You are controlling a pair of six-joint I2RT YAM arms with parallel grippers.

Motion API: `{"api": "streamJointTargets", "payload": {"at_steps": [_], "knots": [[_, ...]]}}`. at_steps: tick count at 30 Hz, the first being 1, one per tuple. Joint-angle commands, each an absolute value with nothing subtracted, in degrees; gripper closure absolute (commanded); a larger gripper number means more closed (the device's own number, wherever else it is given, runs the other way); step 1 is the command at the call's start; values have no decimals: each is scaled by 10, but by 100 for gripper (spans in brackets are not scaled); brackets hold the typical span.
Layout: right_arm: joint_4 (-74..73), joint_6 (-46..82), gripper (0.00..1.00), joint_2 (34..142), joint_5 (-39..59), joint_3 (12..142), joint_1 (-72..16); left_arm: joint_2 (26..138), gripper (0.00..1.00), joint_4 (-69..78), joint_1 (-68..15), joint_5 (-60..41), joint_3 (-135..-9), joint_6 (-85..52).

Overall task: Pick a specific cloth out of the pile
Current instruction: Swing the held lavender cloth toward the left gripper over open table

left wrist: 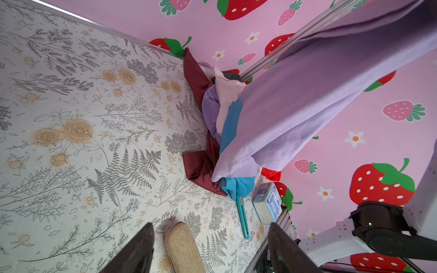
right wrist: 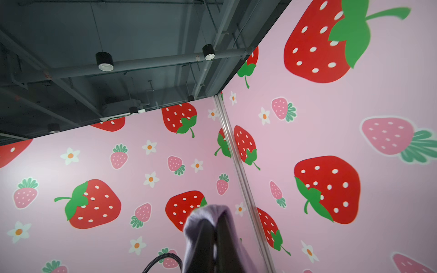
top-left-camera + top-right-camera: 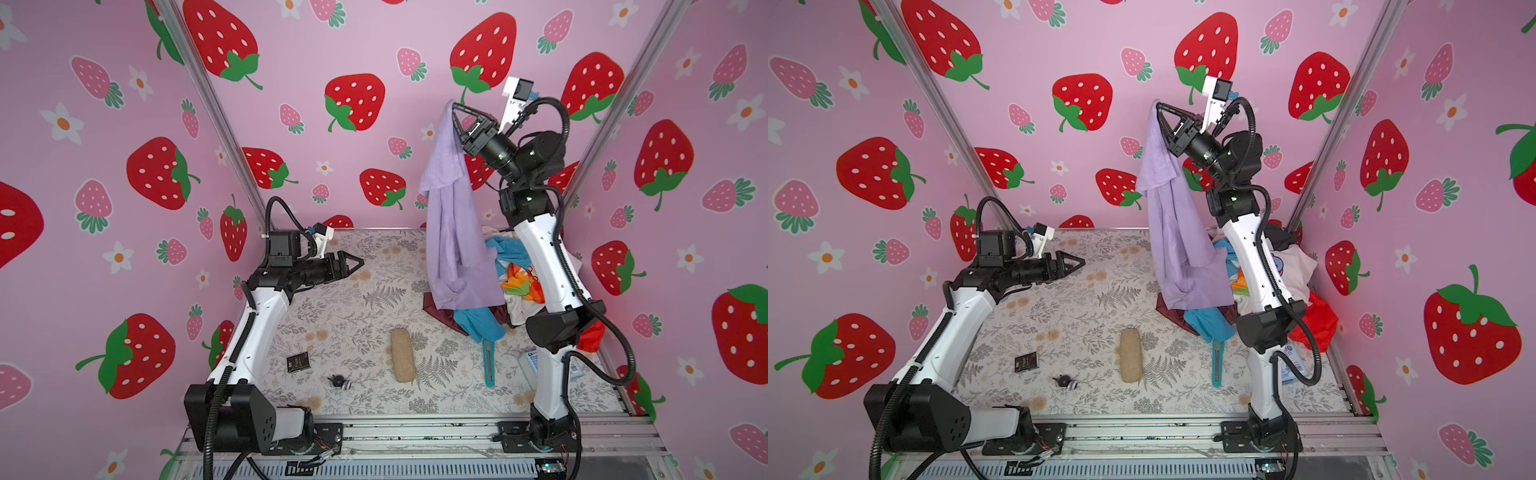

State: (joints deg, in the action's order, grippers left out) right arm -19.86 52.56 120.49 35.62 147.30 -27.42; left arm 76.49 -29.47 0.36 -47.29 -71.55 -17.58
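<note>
Pink walls (image 3: 316,50) printed with red strawberries and white flowers enclose a floral-patterned table (image 3: 353,299). Silver metal posts (image 3: 216,108) stand in the corners. Above, a dark ceiling (image 2: 118,30) carries round spotlights (image 2: 104,62).

A surface (image 3: 365,266) covered in a grey fern-and-flower print carries a few loose items. A tan woven oblong pouch (image 3: 402,355) lies near the middle, toward the near edge. Left of it sit a small black packet (image 3: 298,362) and a tiny dark clip-like object (image 3: 340,381). To the right lies a teal utility knife (image 3: 489,363), and farther right a pale blue-and-white box (image 1: 268,202). Pink strawberry-print walls (image 3: 124,124) enclose the scene.
</note>
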Motion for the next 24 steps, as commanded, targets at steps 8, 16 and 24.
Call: {"api": "streamJointTargets", "payload": {"at_steps": [8,16,24], "knots": [[-378,581,100,1271,376,1528,-357,722,23,-350,28,-460,-705,-148],[-362,375,100,1199,395,1545,-403,711,23,-349,35,-458,-693,-147],[-343,223,100,1167,384,1504,-465,692,23,-338,41,-456,-676,-154]]}}
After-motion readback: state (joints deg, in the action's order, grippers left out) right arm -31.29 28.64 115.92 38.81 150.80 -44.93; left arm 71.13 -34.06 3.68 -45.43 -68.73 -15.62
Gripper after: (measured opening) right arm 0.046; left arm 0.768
